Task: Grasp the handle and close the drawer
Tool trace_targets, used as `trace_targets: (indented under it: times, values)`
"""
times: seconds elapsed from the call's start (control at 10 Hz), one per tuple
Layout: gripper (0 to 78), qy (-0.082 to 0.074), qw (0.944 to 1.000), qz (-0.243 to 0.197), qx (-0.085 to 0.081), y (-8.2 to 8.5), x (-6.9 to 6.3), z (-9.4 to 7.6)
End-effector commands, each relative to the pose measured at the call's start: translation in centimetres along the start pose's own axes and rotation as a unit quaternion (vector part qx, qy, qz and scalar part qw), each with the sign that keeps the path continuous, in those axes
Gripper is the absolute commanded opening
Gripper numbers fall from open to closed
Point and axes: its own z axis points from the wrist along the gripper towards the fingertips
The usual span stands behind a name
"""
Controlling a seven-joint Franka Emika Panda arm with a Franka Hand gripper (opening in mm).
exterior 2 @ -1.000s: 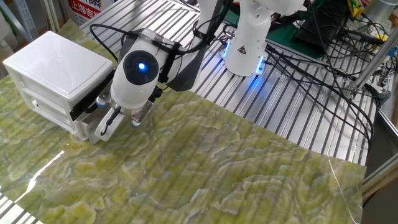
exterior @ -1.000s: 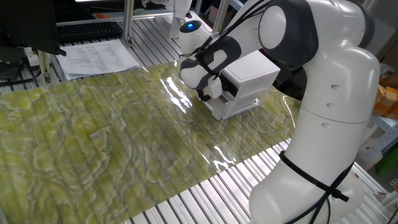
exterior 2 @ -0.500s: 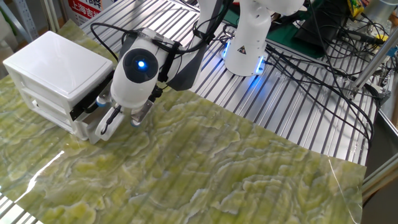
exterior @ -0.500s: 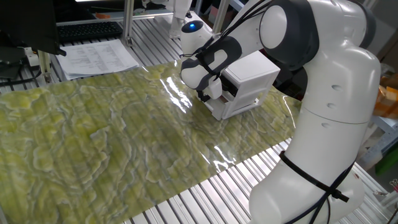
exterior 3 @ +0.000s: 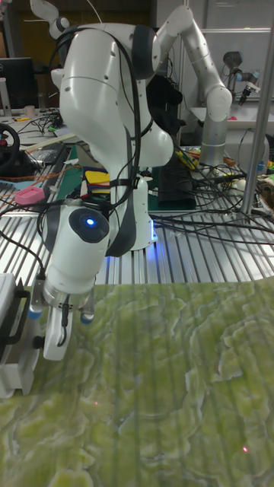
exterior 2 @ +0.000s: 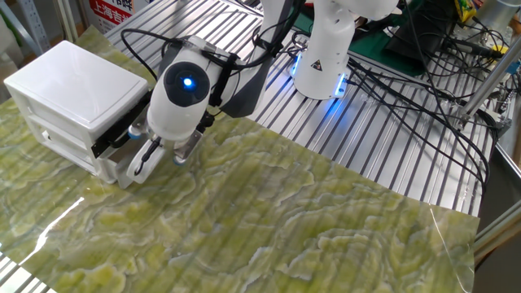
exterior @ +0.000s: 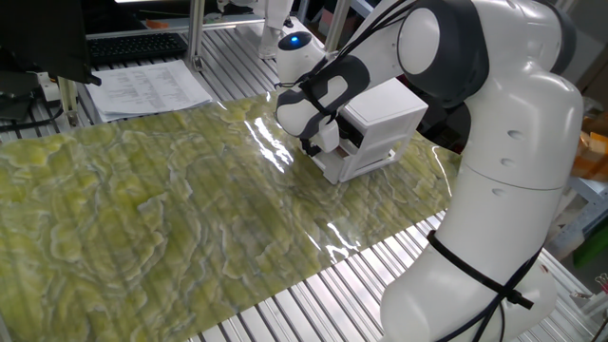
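The handle [exterior 3: 36, 342] — just beside the jaws (spread or pinching, I cannot tell) — fronts the drawer [exterior 2: 122, 167].

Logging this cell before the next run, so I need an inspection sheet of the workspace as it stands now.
Surface: green marbled mat over a slatted metal table.
Job's things: white cabinet at the mat's edge; drawer sticks out slightly; handle just beside the gripper.
Clutter: nothing seen on the mat.
Grippers: gripper at the drawer front; open or shut not discernible.
Cables: black bundles across the slats beside the robot base.
Surroundings: papers, keyboard, second arm behind.
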Motion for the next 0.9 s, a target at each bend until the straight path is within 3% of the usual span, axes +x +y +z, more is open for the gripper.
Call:
trace_targets:
  times: [0.1,0.4,0.6,0.7,0.9]
  values:
    - [1.1,0.001,1.0000,-0.002,0.001,-0.05,0.16,0.15]
    - [1.1,0.001,1.0000,0.001,-0.001,-0.05,0.16,0.15]
    - [1.1,0.017,0.9998,0.012,-0.007,-0.05,0.16,0.15]
    - [1.1,0.007,0.9998,0.019,-0.002,-0.05,0.16,0.15]
    - [1.1,0.040,0.9992,-0.001,-0.002,-0.05,0.16,0.15]
